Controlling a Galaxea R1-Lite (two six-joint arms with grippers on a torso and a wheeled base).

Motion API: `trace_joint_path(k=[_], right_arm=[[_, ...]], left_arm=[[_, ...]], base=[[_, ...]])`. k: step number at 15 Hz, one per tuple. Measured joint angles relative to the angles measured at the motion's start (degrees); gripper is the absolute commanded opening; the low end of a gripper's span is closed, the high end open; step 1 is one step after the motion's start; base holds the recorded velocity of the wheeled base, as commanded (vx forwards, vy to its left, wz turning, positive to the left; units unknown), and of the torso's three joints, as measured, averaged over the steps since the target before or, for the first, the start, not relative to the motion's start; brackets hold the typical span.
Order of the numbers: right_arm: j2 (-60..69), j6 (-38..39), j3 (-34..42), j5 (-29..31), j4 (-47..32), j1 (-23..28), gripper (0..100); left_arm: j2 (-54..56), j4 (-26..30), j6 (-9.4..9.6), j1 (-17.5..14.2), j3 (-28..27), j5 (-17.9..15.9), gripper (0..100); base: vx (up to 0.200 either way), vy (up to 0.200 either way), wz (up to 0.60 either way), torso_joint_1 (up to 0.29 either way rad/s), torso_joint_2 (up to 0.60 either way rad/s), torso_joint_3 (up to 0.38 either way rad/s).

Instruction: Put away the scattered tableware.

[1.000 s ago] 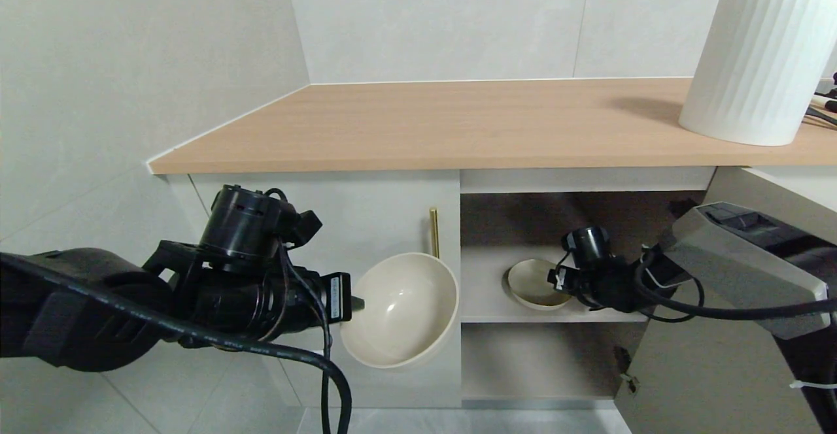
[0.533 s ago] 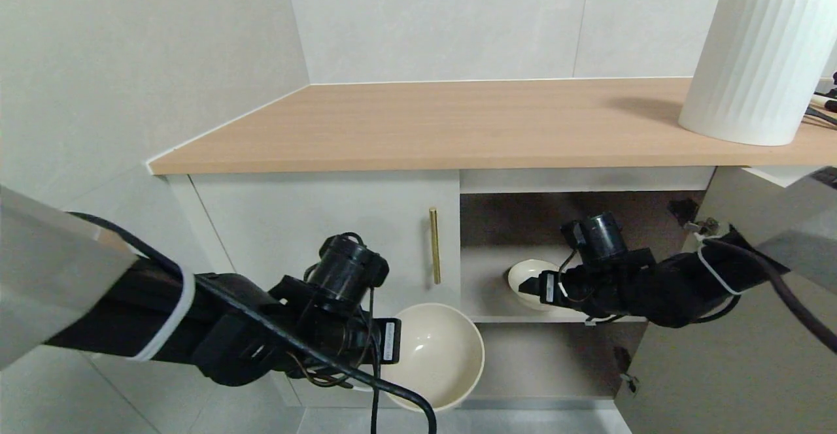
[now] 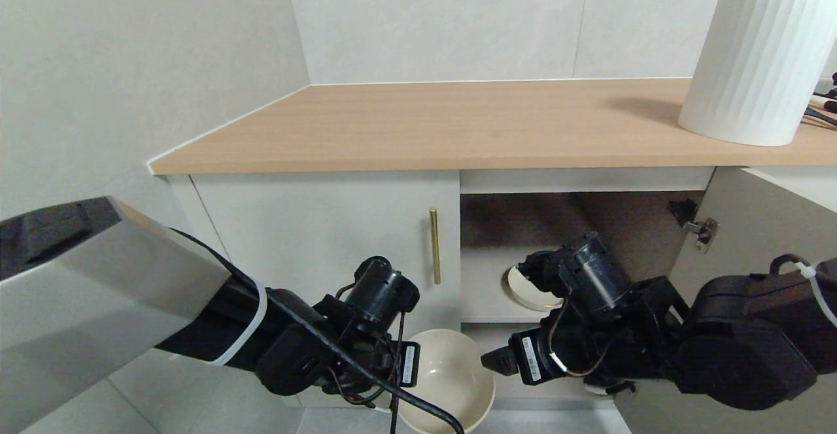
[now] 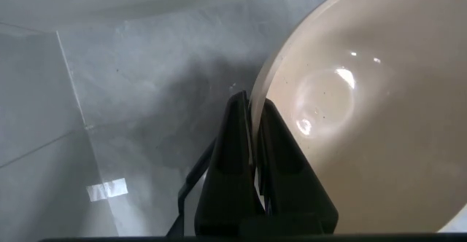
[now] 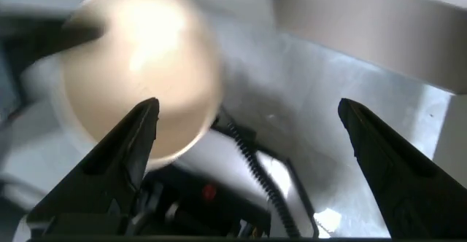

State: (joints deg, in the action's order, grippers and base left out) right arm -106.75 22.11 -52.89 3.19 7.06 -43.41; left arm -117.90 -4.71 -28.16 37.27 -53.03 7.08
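Note:
A cream bowl (image 3: pixel 448 382) hangs in front of the closed left cabinet door, well above the floor. My left gripper (image 3: pixel 413 367) is shut on its rim; the left wrist view shows the dark fingers (image 4: pixel 237 136) pinching the edge of the bowl (image 4: pixel 365 103). My right gripper (image 3: pixel 497 361) is outside the open cabinet, just right of the bowl, and stands open. In the right wrist view its fingers (image 5: pixel 135 151) are spread wide, with the bowl (image 5: pixel 139 74) beyond them. A second cream dish (image 3: pixel 531 288) rests on the cabinet shelf (image 3: pixel 480 290).
The right cabinet door (image 3: pixel 752 238) is swung open at the right. A gold handle (image 3: pixel 433 244) sits on the closed left door. A tall white ribbed container (image 3: pixel 758 61) stands on the wooden countertop (image 3: pixel 425 123). Grey floor lies below.
My left arm has lowered the bowl. My right gripper has let go of the dish on the shelf, drawn out of the cabinet and risen beside the bowl.

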Motion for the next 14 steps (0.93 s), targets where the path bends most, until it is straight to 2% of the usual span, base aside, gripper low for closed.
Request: trace_joint_path(k=[4,7,12,13,14], right_arm=[[-4.9,0.5,-0.6,1.5,1.1,-1.1,100],[-9.2,1.8,-1.7,4.5,5.3,-1.0,100],[-12.1,2.4,-2.3,5.2,6.3,-0.9,100],[-12.4,2.5,-2.5,5.2,6.3,-0.9,0],[-12.6,2.5,-2.5,5.3,6.3,-0.9,0]], left_arm=[[0.1,0.1,-0.05,0.6,0.0,1.0,0],[0.4,0.1,-0.17,0.9,0.1,1.2,0],[0.8,0.1,-0.28,1.2,0.1,1.3,0],[0.8,0.1,-0.28,1.2,0.1,1.2,0],[0.8,0.1,-0.28,1.2,0.1,1.2,0]], base=[[0.0,0.0,0.0,0.0,0.0,0.0],[0.0,0.0,0.0,0.0,0.0,0.0],[0.0,0.0,0.0,0.0,0.0,0.0],[0.0,0.0,0.0,0.0,0.0,0.0],[0.0,0.0,0.0,0.0,0.0,0.0]])
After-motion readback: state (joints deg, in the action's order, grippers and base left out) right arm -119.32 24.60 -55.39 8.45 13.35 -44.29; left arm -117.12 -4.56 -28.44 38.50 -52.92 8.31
